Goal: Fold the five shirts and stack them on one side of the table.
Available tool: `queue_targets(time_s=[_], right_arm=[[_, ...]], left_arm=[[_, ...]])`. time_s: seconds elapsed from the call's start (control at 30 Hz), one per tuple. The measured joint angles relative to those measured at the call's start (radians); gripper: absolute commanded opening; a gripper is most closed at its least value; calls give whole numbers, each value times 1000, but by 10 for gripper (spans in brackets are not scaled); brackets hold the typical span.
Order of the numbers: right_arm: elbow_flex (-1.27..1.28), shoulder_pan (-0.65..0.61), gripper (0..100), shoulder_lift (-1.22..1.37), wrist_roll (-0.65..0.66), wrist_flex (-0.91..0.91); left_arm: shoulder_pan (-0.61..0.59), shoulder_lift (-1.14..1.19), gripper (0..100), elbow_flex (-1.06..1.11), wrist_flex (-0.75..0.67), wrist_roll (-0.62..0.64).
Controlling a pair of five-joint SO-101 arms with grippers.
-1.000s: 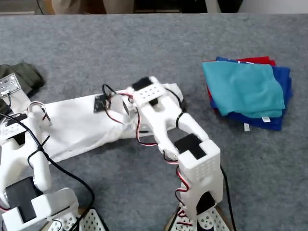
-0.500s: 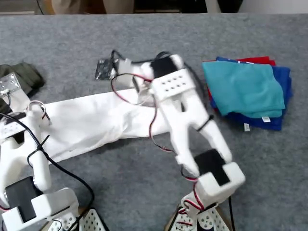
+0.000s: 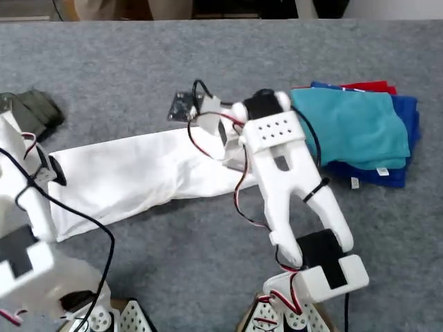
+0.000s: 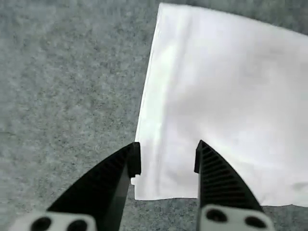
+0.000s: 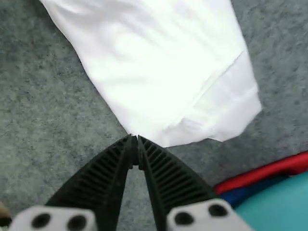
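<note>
White shirt [image 3: 138,173] folded into a long strip, lying flat and slantwise across the grey counter [image 3: 104,62]. Left fingers [image 4: 207,163] open above one short end of the strip, one over the cloth, the other at that end's edge, gripping nothing. Right fingers [image 5: 115,163] closed on nothing, tips together over bare counter just beside the opposite end. Stack of folded shirts near that end: teal shirt [image 3: 349,124] on top, blue shirt [image 3: 405,111] beneath, red shirt [image 3: 367,86] showing at the far edge. Dark green shirt [image 3: 34,111] crumpled at the counter's edge by the left arm.
</note>
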Motion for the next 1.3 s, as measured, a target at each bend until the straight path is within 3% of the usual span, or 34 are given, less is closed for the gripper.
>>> queue_targets(time_s=[0.2, 0.47, 0.6, 0.87, 1.07, 1.3], right_arm=[[236, 0, 2, 0, -40, -193], [338, 0, 2, 0, -103, -255], [342, 0, 2, -2, -129, -281], [413, 181, 2, -2, -433, -532], [493, 199, 2, -46, -476, -566], [496, 256, 2, -353, -479, -456]], left_arm=[[-32, 255, 204, -54, -106, -2], [-18, 423, 23, -178, -64, -3], [35, 454, 19, -203, -57, -3], [89, 408, 19, -216, -21, 25], [233, 262, 19, -207, 86, 49], [522, 43, 19, -207, 184, 114]])
